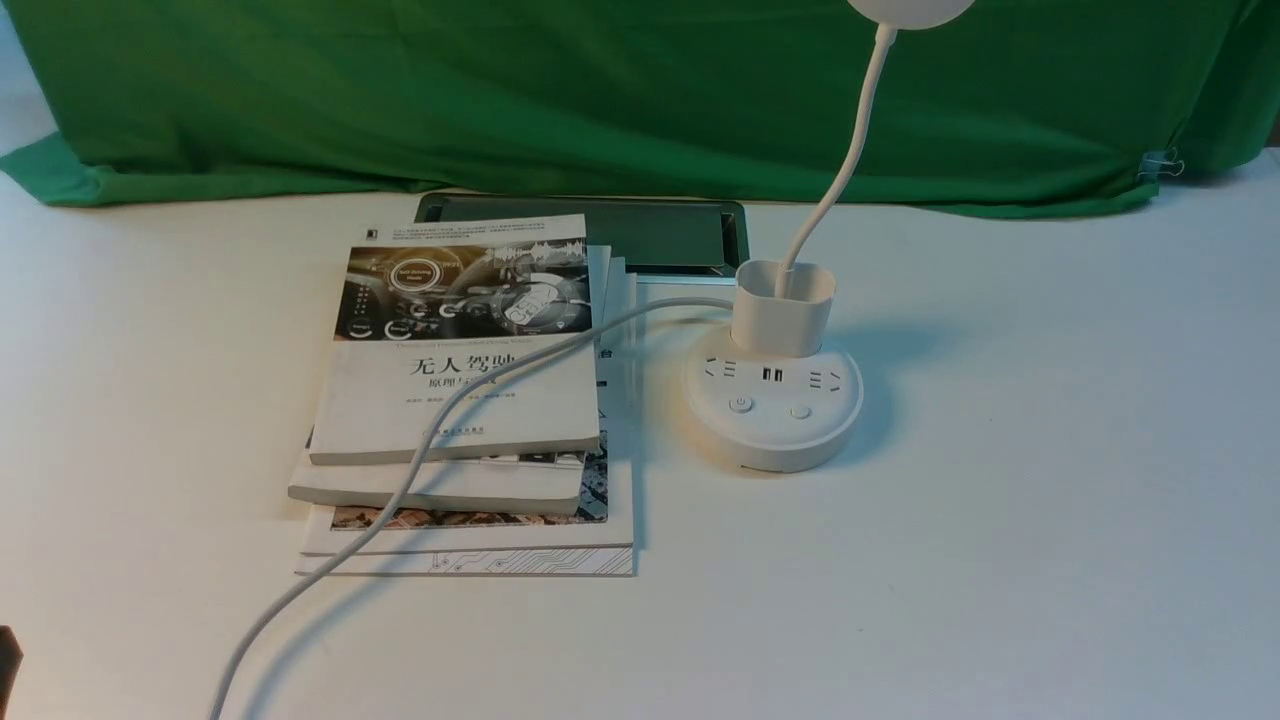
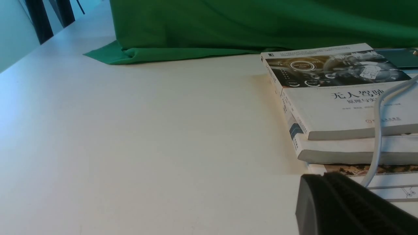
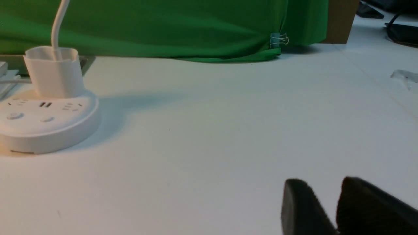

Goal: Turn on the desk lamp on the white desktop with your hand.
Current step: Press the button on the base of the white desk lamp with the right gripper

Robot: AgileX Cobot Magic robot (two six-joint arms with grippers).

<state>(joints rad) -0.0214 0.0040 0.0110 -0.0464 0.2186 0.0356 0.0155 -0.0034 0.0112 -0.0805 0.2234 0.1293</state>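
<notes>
Low over the desktop [image 3: 212,137], the right gripper [image 3: 325,187] hangs with its two black fingers [image 3: 300,202] slightly parted and nothing between them, well apart from the lamp [image 3: 49,124], whose round base stands on the desktop just beside a stack of books [image 1: 470,400]. The left gripper [image 2: 323,179] shows near the books' front corner, clenched on nothing. A white cable [image 1: 400,490] runs from the lamp across the top book.
</notes>
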